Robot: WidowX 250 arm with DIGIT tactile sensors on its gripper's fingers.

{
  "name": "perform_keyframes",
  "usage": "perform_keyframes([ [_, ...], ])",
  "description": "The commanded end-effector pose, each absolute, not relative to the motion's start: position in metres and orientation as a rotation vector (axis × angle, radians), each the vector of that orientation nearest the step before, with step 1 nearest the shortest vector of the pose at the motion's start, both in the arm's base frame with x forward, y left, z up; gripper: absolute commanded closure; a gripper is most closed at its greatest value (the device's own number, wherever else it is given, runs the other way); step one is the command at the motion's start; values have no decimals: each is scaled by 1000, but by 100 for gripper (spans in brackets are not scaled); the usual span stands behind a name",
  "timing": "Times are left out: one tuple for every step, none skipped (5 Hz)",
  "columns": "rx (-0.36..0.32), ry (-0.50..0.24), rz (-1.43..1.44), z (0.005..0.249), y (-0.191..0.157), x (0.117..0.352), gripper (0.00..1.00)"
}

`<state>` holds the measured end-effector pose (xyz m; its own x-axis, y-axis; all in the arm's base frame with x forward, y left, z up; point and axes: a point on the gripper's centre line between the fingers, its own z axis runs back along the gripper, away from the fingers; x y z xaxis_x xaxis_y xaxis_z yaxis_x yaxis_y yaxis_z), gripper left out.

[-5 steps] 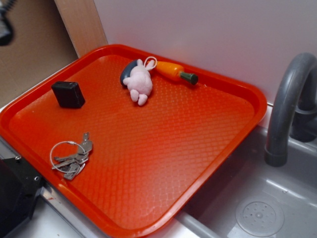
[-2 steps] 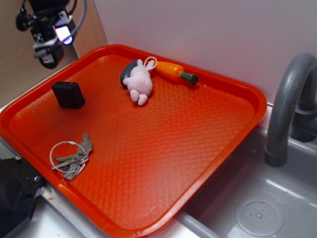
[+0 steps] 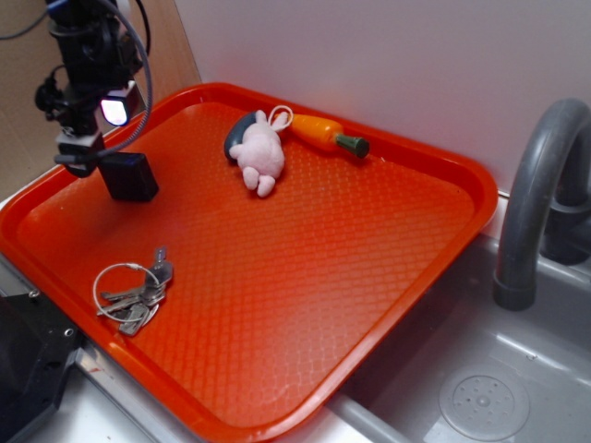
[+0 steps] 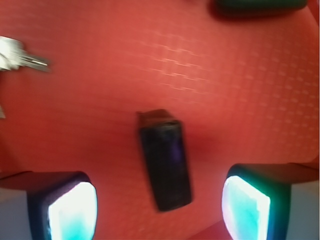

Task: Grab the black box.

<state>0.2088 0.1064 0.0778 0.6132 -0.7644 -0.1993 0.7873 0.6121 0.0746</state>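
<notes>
The black box (image 3: 129, 176) stands on the left part of the orange tray (image 3: 305, 277). In the wrist view the black box (image 4: 165, 159) lies on the tray floor between my two lit fingers, touching neither. My gripper (image 3: 78, 157) hangs just above the box's left side in the exterior view, and it is open. Through the wrist camera the gripper (image 4: 159, 207) shows a wide gap, with one glowing pad (image 4: 74, 211) at the left and the other at the right.
A key ring with keys (image 3: 132, 290) lies near the tray's front left. A pink plush bunny (image 3: 261, 152), a dark oval thing and a toy carrot (image 3: 328, 133) sit at the back. A grey faucet (image 3: 536, 194) and sink are right of the tray.
The arm has come into view at the top left and dropped down over the black box. The box and other things have not moved.
</notes>
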Motion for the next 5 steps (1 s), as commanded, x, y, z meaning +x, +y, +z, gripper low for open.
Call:
perform_keyframes([
  [367, 243, -1056, 57, 83, 229, 0],
  [379, 267, -1094, 53, 81, 217, 66],
  [344, 307, -1091, 54, 82, 214, 100],
  [311, 307, -1085, 57, 82, 208, 100],
  [263, 266, -1060, 69, 81, 204, 100],
])
